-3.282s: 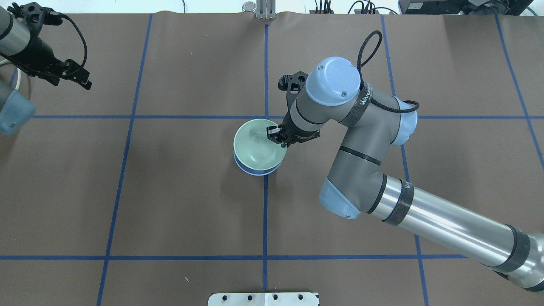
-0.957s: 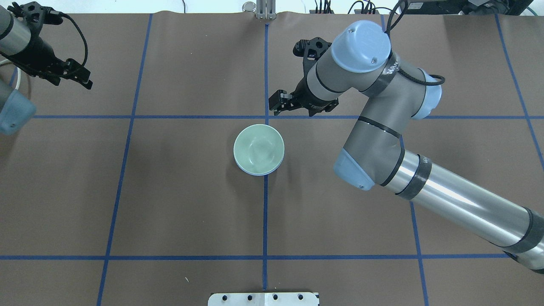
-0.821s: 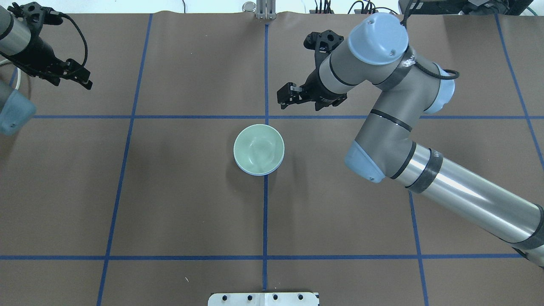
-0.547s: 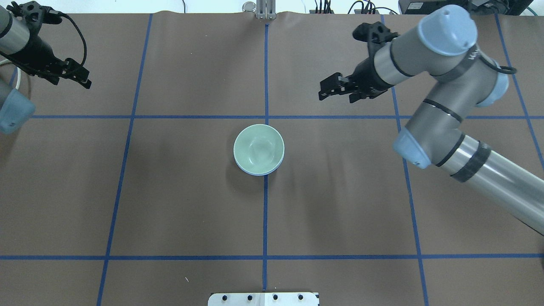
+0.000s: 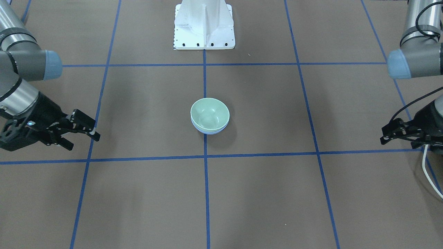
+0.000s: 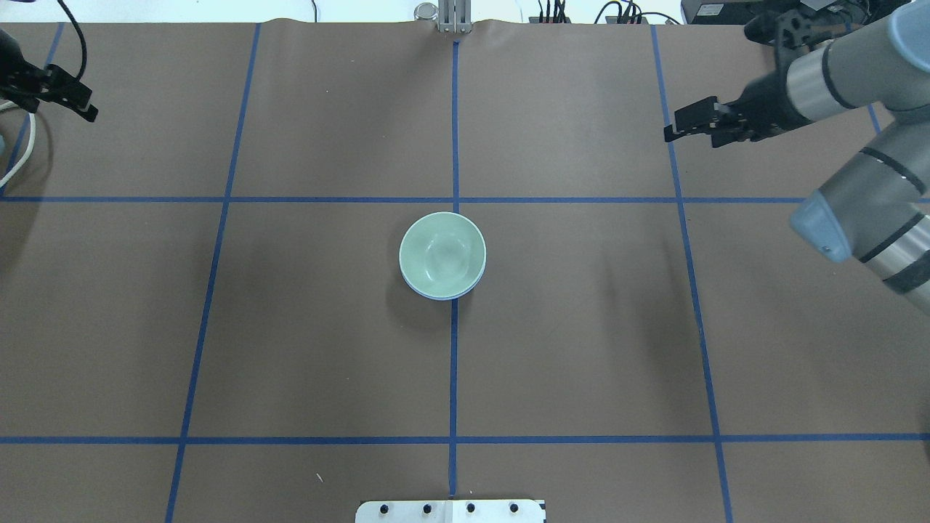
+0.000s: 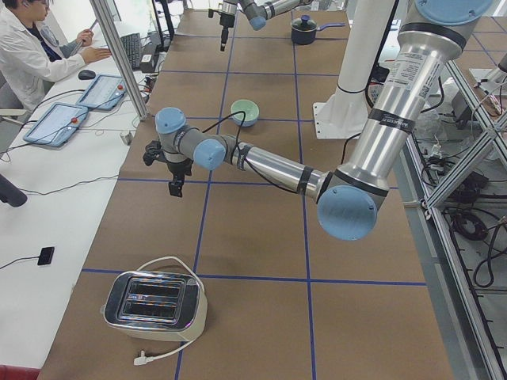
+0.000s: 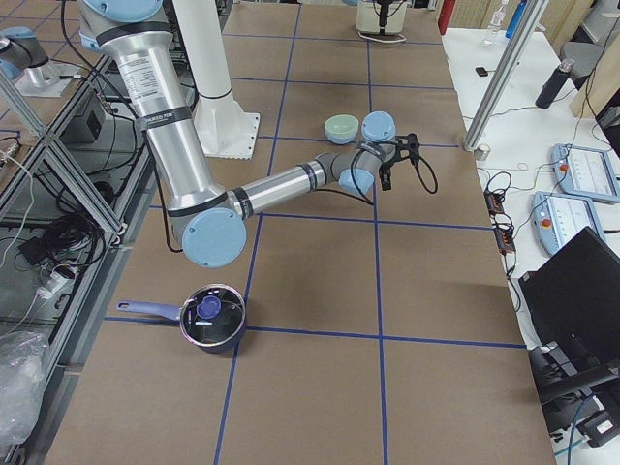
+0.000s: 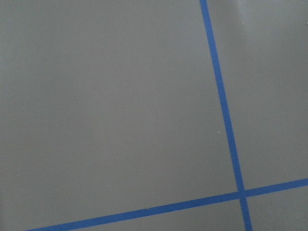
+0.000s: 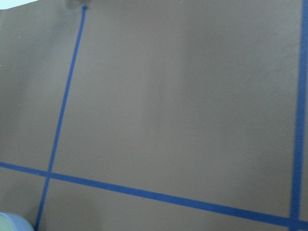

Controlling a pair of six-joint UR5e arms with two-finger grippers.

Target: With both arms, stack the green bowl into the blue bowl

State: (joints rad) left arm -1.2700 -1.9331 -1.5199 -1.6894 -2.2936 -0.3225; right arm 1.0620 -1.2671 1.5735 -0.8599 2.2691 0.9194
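The green bowl (image 6: pixel 442 253) sits nested upright inside the blue bowl (image 6: pixel 434 296) at the table's middle. Only a thin rim of the blue bowl shows under it. The stack also shows in the front view, green bowl (image 5: pixel 209 114) over blue bowl (image 5: pixel 209 132), and the green bowl shows in the left view (image 7: pixel 245 111) and the right view (image 8: pixel 340 127). My right gripper (image 6: pixel 672 131) is open and empty, far to the right of the bowls; it also shows in the front view (image 5: pixel 84 138). My left gripper (image 6: pixel 86 107) is open and empty at the far left edge, also seen in the front view (image 5: pixel 383 136).
The white base post (image 5: pixel 204 24) stands at the robot's side. A toaster (image 7: pixel 154 305) sits at the left end. A dark pot (image 8: pixel 211 318) sits at the right end. A white cable (image 5: pixel 431 173) lies by the left arm. An operator (image 7: pixel 32 55) sits beside the table.
My right gripper let go of the green bowl, which settled into the blue bowl. It rose and swung far to the right. My left gripper drew back towards the left edge.
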